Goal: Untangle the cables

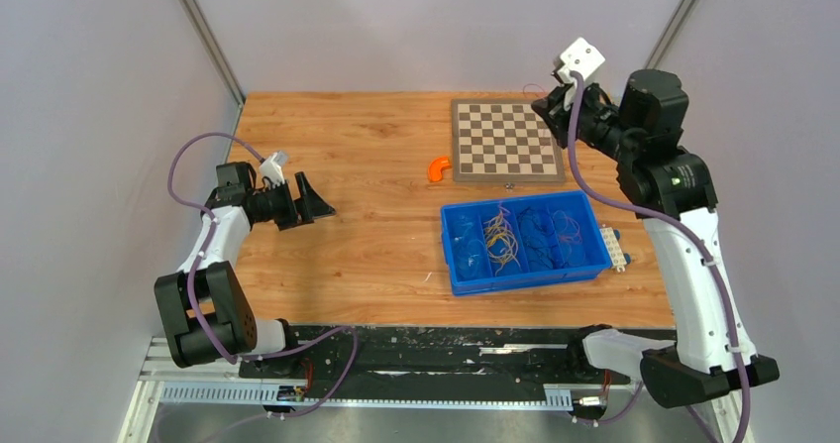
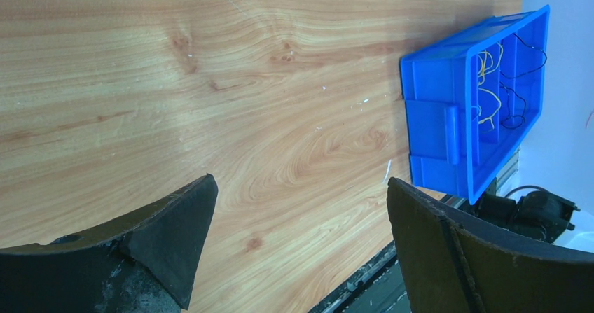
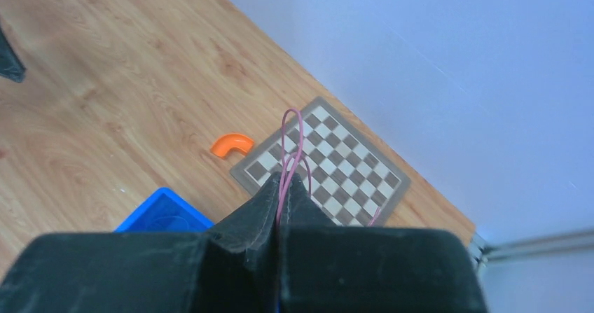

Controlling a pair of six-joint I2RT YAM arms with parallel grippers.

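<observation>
Blue plastic bin (image 1: 515, 280): one rectangular tray with partitions, standing on the wooden table (image 1: 347, 146); the landmark for every entry below.
Right gripper (image 3: 284, 187): one; raised behind the bin, over the chessboard's far right corner; fingers clenched on a strand.
Thin pink-purple cable (image 3: 293, 141): one looped strand, pinched between the right fingers and arching clear of them; well apart from the bin's contents.
Left gripper (image 1: 319, 203): one; well to the left of the bin over bare wood; fingers spread wide, grasping nothing.
Yellow wires (image 1: 500, 237): one loose clump in a middle compartment of the bin; single strands too fine to count.
Black wires (image 1: 540, 230): a few loops in the compartment just right of the yellow; number unclear.
Reddish wires (image 1: 570, 227): faint strands at the bin's right end; number unclear.
Brown-and-cream chessboard (image 1: 505, 141): one, just behind the bin.
Orange curved piece (image 1: 437, 168): one, behind the bin's left end, beside the chessboard.
White ribbed block (image 1: 617, 248): one, touching or just beside the bin's right wall.
Step in hand (judged): carrying one separated strand away from the rest.
Advice: hold the pinch firm, move slowly so the loop does not swing, and lay it on bare wood left of the bin, apart from everything; the free left gripper could steady the loose end.
</observation>
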